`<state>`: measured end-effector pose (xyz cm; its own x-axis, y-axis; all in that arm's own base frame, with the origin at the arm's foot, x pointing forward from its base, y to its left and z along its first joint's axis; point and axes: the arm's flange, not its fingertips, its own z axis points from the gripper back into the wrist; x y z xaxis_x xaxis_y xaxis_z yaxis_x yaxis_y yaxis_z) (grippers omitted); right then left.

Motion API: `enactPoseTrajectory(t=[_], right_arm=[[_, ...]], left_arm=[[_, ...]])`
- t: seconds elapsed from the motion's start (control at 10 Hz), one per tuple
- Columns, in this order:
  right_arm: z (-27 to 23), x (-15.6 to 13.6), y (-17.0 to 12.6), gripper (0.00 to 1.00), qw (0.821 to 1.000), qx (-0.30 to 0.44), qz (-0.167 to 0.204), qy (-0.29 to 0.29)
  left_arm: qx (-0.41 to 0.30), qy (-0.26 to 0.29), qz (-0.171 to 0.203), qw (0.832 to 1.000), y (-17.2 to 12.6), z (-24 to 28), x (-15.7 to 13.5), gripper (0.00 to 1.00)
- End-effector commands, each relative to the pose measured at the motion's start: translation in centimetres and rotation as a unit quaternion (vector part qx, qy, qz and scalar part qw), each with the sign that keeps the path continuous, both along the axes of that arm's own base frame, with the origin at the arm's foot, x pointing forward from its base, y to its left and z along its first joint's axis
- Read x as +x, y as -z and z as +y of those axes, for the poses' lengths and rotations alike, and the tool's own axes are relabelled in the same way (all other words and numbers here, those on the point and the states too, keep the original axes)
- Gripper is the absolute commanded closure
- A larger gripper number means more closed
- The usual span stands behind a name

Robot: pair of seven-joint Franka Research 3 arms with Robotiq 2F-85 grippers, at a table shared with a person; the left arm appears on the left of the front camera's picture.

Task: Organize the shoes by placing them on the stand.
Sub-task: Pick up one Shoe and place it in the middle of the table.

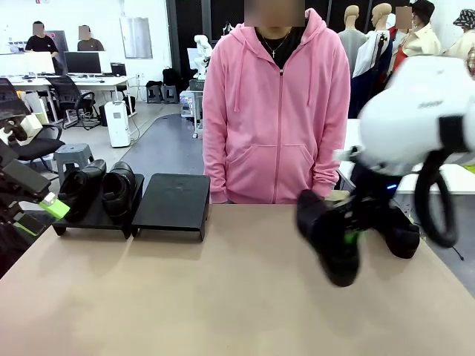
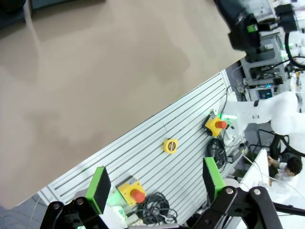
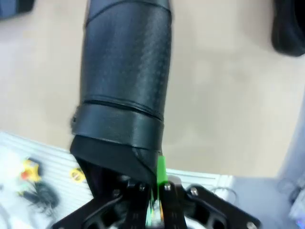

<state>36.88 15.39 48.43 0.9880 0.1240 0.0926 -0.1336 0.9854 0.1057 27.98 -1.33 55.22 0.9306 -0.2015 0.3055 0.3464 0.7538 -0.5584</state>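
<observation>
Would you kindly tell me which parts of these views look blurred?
Front view: the right gripper and the shoe it carries are motion-smeared, while the stand is sharp. Right wrist view: that shoe is soft at close range. Left wrist view: crisp, the left gripper and its green pads well defined.

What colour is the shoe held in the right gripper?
Black; the shoe shows best in the right wrist view.

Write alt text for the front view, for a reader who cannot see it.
The right gripper holds a black shoe over the table. Two shoes sit on the left platform of the stand; its right platform is bare. A person in pink stands behind.
</observation>
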Motion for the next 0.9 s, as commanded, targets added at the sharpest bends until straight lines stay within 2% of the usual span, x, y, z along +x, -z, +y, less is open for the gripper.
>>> enactPoseTrajectory(t=[0.0,0.1,0.3,0.4,0.5,0.8], right_arm=[[8.0,-0.5,1.5,1.0,0.998,0.028,-0.01,0.05],[11.5,-0.6,2.9,1.0,0.998,0.054,0.007,0.044],[16.8,0.2,5.1,1.0,0.99,0.078,0.028,0.117],[19.2,0.7,7.0,1.0,0.988,0.084,0.054,0.121],[20.4,1.4,9.0,1.0,0.989,0.076,0.049,0.117],[21.8,2.7,12.9,1.0,0.988,0.061,0.083,0.112]], left_arm=[[-0.007,0.005,0.0,1.0,-0.2,0.1,0.0,0.0],[-0.007,0.005,0.0,1.0,-0.2,0.1,0.0,0.0],[-0.007,0.005,0.0,1.0,-0.2,0.1,0.0,0.0],[-0.007,0.005,0.0,1.0,-0.2,0.1,0.0,0.0],[-0.007,0.005,0.0,1.0,-0.2,0.1,0.0,0.0],[-0.007,0.005,0.0,1.0,-0.2,0.1,0.0,0.0]])
